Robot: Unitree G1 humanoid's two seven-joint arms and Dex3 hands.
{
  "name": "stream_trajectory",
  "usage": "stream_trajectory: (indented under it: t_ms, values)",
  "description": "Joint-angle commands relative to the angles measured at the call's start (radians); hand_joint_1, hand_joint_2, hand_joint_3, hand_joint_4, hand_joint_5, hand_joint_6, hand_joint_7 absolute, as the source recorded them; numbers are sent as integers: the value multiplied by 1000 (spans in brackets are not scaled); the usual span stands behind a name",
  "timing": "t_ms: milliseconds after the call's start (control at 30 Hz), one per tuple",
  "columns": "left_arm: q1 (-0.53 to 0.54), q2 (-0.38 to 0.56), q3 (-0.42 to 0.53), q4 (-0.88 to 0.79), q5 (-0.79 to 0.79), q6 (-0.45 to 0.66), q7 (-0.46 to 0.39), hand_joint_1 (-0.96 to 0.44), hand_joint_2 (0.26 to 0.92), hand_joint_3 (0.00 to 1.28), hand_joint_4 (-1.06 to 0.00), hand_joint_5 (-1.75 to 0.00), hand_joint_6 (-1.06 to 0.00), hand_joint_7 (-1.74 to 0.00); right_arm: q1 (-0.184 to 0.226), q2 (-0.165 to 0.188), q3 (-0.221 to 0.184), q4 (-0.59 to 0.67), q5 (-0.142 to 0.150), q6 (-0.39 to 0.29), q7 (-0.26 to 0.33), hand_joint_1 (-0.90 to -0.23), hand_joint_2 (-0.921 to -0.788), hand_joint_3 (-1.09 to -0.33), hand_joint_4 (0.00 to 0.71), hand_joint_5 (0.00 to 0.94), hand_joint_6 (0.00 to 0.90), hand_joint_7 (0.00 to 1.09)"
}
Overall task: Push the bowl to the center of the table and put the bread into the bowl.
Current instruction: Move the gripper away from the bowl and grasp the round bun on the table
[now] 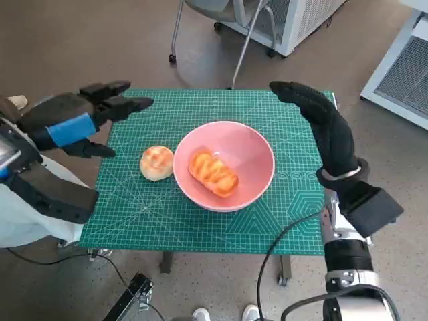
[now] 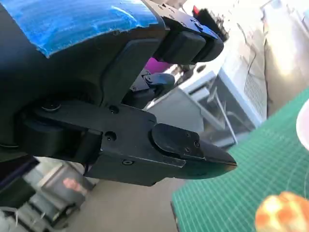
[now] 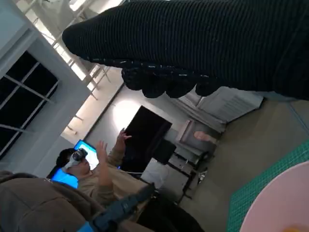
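Fingers (image 1: 124,101) of the black left hand with blue tape across its back (image 1: 73,124) are spread apart and hold nothing, hanging over the left edge of the green cutting-mat tabletop (image 1: 160,221). The right hand in its black knitted glove (image 1: 321,124) hovers over the far right corner, its fingers stretched out loosely and empty as well. Between them the pink round bowl (image 1: 251,157) sits about at the middle of the tabletop with a glazed golden loaf of bread (image 1: 212,174) already lying inside. A small round golden bun (image 1: 156,162) rests on the mat touching the bowl's left rim, near the left fingers but clear of them. I'd guess that bun is light and soft, easily squashed, so a gentle hold around its sides would suit.
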Motion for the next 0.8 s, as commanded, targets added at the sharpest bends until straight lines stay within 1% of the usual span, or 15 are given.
stream_trajectory:
  t_ms: [33, 400, 600, 800]
  values:
    - [8, 6, -14, 23, 48, 16, 19, -202, 840, 1, -199, -39, -318, -121, 0, 3, -3, 26, 16, 1, 26, -670, -921, -777, 318, 2, -1, 740]
    - [12, -54, -75, 95, 121, 46, 60, -249, 843, 2, -228, -28, -334, -104, -1, 0, -8, 26, 26, 2, 49, -668, -921, -775, 310, 0, -1, 741]
    - [-25, -101, -136, 192, 174, 36, 132, -257, 828, 0, -256, -28, -352, -94, 3, -3, -9, 16, 28, 4, 53, -669, -921, -775, 306, 0, -1, 738]
    - [-73, -154, -197, 317, 215, 46, 180, -205, 822, 1, -267, -19, -364, -76, 5, -10, -10, 9, 31, 9, 55, -671, -921, -777, 305, 0, -1, 737]
